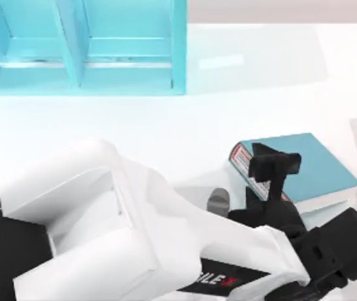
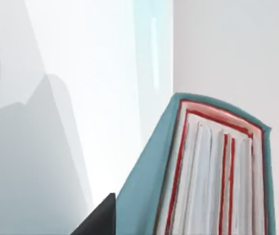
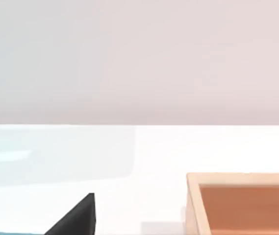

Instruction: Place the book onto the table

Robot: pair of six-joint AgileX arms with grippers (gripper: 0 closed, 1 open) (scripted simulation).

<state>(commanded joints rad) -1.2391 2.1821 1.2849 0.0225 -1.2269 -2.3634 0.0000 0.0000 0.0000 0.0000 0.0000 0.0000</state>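
Observation:
The teal book (image 1: 313, 164) is held up over the right part of the white table (image 1: 165, 125). Its white page edges face the front, and its red-and-white end (image 1: 241, 160) faces left. It does not touch the surface. My left arm reaches across from the lower left. My left gripper (image 1: 272, 172) is shut on the book at its left end, with one black finger on the top cover. The left wrist view shows this end (image 2: 213, 176) close up, with a black finger (image 2: 100, 218) against the teal cover. My right gripper (image 3: 80, 215) is parked low over the table.
A teal compartmented shelf unit (image 1: 78, 44) stands at the back left of the table. A wooden box (image 3: 242, 200) sits on the table near my right gripper. My left arm's white body (image 1: 115, 232) covers the front left of the top view.

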